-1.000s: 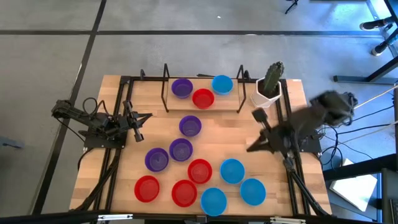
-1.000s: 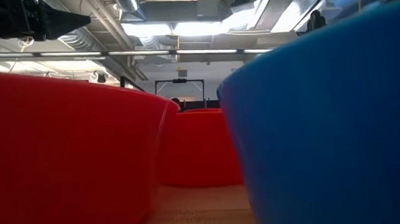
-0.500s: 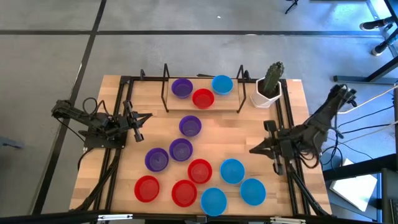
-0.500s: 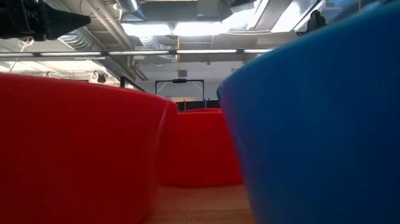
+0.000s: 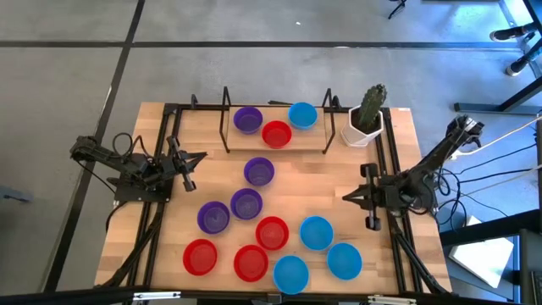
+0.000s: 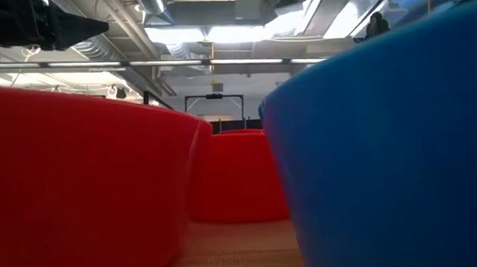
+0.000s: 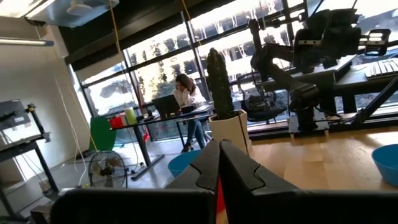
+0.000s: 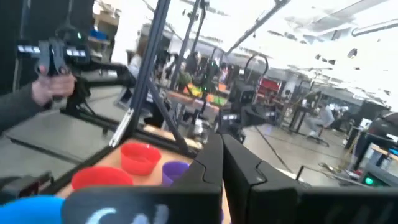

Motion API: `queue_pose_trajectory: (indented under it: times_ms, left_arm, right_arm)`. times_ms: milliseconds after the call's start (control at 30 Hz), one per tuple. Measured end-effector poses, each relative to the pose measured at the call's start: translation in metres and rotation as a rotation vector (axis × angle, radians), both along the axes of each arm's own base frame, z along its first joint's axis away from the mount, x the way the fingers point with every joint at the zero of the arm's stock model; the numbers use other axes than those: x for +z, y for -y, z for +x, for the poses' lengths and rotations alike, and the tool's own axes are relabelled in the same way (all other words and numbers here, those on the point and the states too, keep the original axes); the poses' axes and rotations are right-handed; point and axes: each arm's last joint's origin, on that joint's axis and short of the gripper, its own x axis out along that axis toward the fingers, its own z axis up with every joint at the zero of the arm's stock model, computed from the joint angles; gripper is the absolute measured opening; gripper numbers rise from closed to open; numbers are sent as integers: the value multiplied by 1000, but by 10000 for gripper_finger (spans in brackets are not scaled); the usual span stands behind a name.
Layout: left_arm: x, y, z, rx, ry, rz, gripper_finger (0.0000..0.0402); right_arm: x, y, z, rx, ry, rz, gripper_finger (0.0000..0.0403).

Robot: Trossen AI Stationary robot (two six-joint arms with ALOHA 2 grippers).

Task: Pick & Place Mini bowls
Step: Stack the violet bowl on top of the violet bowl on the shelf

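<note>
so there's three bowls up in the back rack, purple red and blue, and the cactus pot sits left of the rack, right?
Almost. The rack does hold three bowls, a purple bowl, a red bowl and a blue bowl. But the cactus pot stands to the right of the rack, not the left, at the table's back right corner. The high view shows it.

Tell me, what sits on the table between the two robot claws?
From above, one purple bowl lies roughly on the line between the left gripper and the right gripper; otherwise only bare wooden table. Both grippers are shut and empty.
</note>
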Motion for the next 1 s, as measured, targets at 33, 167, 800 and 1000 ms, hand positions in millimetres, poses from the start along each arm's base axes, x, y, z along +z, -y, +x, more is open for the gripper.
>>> queue_pose_trajectory:
  times_ms: [33,167,800,1000]
  left_arm:
    - [0,0,0,0,0,-1,4]
    - [0,0,0,-3,6,-14,2]
    - [1,0,0,1,11,-3,7]
    - [1,0,0,-1,15,-5,4]
  right_arm:
    - [-1,1,-1,2,2,6,3]
    - [-7,9,-10,3,23,33,3]
    - [-45,35,-38,260,-63,-10,3]
    - [-55,41,-28,231,-132,54,2]
